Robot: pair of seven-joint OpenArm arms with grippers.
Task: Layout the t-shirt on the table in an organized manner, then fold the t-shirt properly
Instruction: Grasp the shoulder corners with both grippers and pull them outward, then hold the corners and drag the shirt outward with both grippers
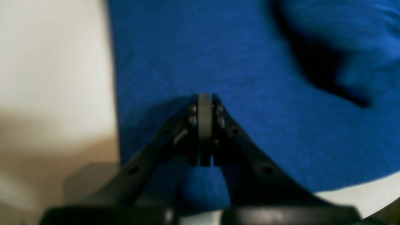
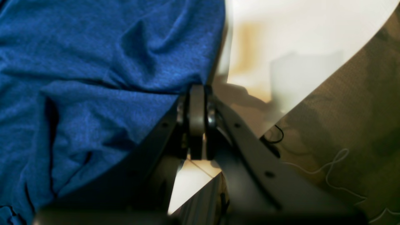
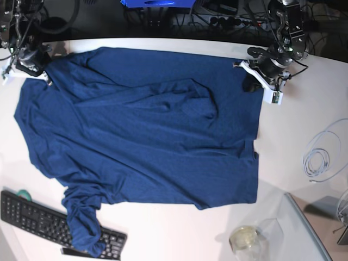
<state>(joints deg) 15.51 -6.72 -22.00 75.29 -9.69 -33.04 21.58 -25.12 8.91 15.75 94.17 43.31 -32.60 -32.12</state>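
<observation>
The dark blue t-shirt [image 3: 141, 130] lies spread over the white table [image 3: 304, 114], wrinkled, with a fold across its middle. One bunched sleeve [image 3: 81, 223] hangs over the keyboard. My left gripper [image 3: 253, 80] is at the shirt's far right corner. In the left wrist view it [image 1: 204, 125] is shut, its pads pressed together on the cloth [image 1: 250, 93]. My right gripper [image 3: 39, 70] is at the far left corner. The right wrist view shows it [image 2: 197, 109] shut where the shirt's edge [image 2: 93, 78] meets its tips.
A black keyboard [image 3: 38, 215] lies at the front left, partly under the sleeve. A clear cup [image 3: 244, 238] and a grey stand [image 3: 318, 228] sit at the front right. A white coiled cable [image 3: 318, 155] lies at the right. Cables run behind the table.
</observation>
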